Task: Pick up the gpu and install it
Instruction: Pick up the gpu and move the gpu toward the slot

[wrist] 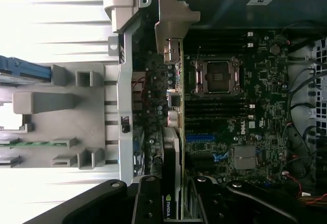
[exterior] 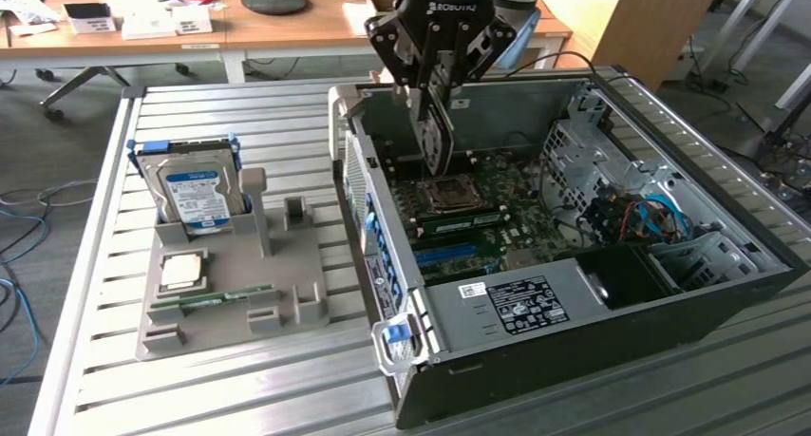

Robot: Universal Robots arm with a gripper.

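While the gpu (exterior: 435, 137) hangs over the open PC case (exterior: 571, 360), the gripper (exterior: 432, 94) has its fingers clamped on one end of the card, well clear of the grey parts tray (exterior: 241, 265). In the exterior view the card sits at roughly 12 o'clock from the CPU socket (exterior: 450, 194), with the blue slot (exterior: 450, 258) at 6 o'clock of that socket. The wrist view has the metal bracket (wrist: 171, 24) at the end away from the fingers. My take: keep the card dead upright, square its contacts with the slot, and lower it straight with no twisting. Mind the blue cables (exterior: 652, 213) at 3 o'clock.
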